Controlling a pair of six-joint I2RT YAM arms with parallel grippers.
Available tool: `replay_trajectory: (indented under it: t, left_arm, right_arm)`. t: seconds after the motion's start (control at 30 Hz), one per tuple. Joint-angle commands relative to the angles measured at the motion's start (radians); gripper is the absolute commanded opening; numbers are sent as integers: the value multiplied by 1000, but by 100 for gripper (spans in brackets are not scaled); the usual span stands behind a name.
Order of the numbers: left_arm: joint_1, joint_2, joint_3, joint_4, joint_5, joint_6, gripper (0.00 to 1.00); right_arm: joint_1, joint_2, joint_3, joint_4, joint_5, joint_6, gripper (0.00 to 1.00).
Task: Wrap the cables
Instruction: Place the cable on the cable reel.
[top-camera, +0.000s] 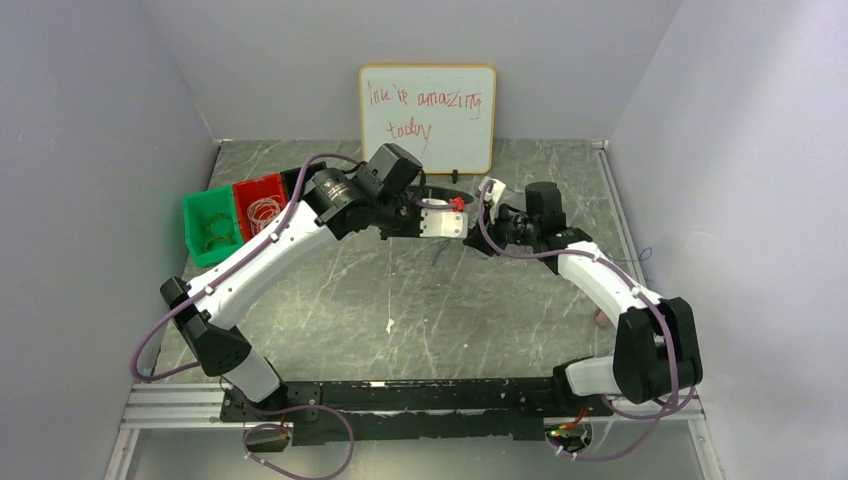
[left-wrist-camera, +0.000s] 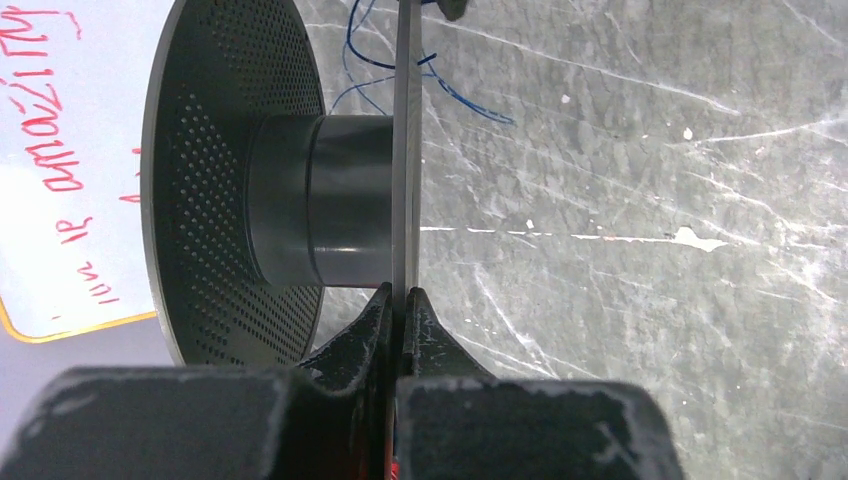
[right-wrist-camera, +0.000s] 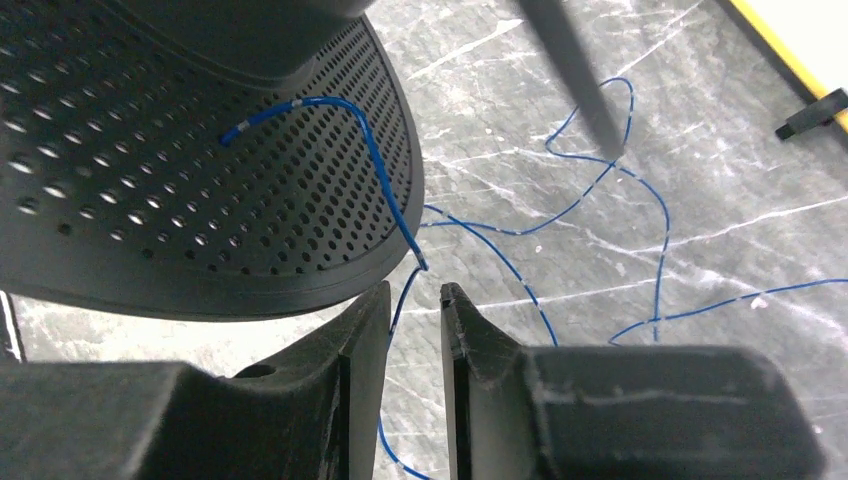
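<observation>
A black spool is held in the air over the table's far middle. In the left wrist view its perforated flange (left-wrist-camera: 230, 200) and dark hub (left-wrist-camera: 340, 200) are bare. My left gripper (left-wrist-camera: 402, 292) is shut on the edge of the spool's thin near flange. The thin blue cable (right-wrist-camera: 383, 180) lies over the perforated flange (right-wrist-camera: 200, 180), then passes down between the fingers of my right gripper (right-wrist-camera: 415, 290). Those jaws stand narrowly apart and do not pinch it. The rest of the cable trails in loose curves on the table (left-wrist-camera: 480, 107). In the top view both grippers meet, left (top-camera: 440, 222), right (top-camera: 490, 205).
A whiteboard (top-camera: 427, 117) with red writing leans on the back wall just behind the grippers. A green bin (top-camera: 210, 225) and a red bin (top-camera: 262, 205) stand at the far left. A small white worn mark shows mid-table.
</observation>
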Motion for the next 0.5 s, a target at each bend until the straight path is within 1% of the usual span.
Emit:
replay_trajectory:
  t: [0.0,0.17,0.33,0.47]
  left_arm:
    - [2,-15,29,-1,45,41,2]
    - [3,-11,43,-45,87,53,3]
    - [3,-9,55,-61,98,62,3]
    - [3,-7,58,-84,114,82,2]
  right_arm:
    - [4,-41,75,-119,-2,-192,29]
    - [7,-43,126,-257,-43,-346,29]
    - [6,-50,171,-405,-69,-510,29]
    - [6,-57,191,-497,-111,-601,29]
